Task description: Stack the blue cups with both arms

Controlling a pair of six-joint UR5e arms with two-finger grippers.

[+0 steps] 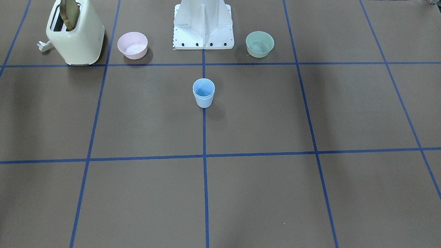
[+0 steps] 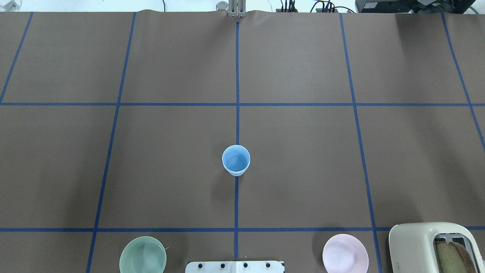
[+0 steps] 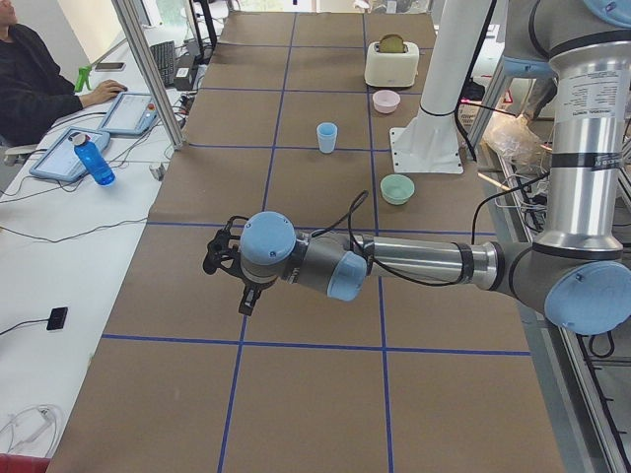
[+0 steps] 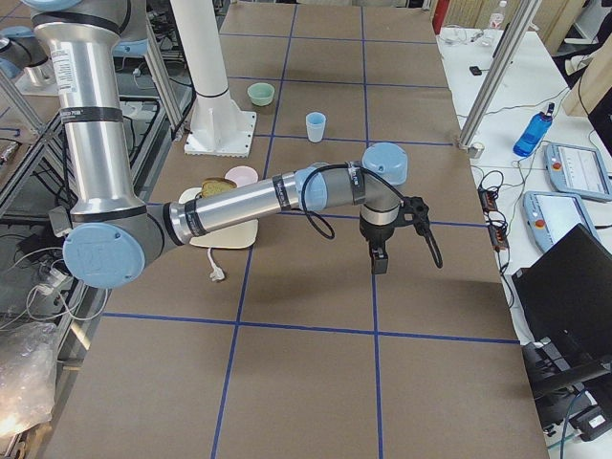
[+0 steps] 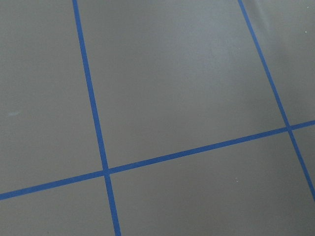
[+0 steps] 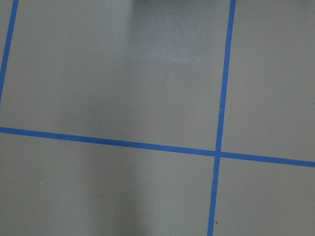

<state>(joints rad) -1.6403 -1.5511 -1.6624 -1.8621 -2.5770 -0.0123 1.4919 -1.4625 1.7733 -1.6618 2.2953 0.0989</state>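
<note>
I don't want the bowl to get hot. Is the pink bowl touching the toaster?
Apart. In the exterior front-facing view, a strip of bare brown table shows between the pink bowl and the cream toaster.

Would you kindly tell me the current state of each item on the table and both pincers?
Blue cups: nested, upright.
Pink bowl: upright.
Green bowl: upright.
Toaster: bread in slot.
Left pincer: away from cups; open or shut unclear.
Right pincer: likewise.
</note>
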